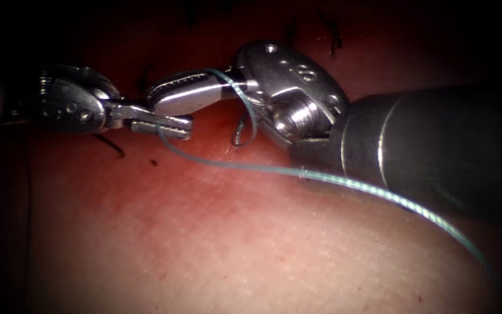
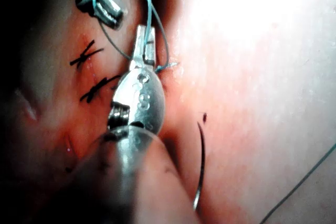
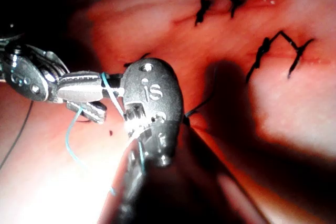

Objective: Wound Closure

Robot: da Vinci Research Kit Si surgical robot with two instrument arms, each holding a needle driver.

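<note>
Thread [image 1: 297,171] looped over shut right tool [image 1: 164,93], in shut left tool [image 1: 172,125]; stitches [image 3: 273,45] nearby.

Four dark finished stitches [image 3: 202,10] [image 3: 235,1] [image 3: 268,48] [image 3: 299,53] crossed a closed seam in the right wrist view, their short ends sticking up. Two more dark stitches [image 2: 84,55] [image 2: 97,88] lay one just beside the other in the left wrist view. A small dark speck [image 1: 153,163] sat apart on the red surface.

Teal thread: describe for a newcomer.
Two steel tools meet above red tissue. The thin teal thread loops over the right tool, and the left tool grips it; the curved needle lies loose on tissue. Neighbouring stitches are short and black.
</note>
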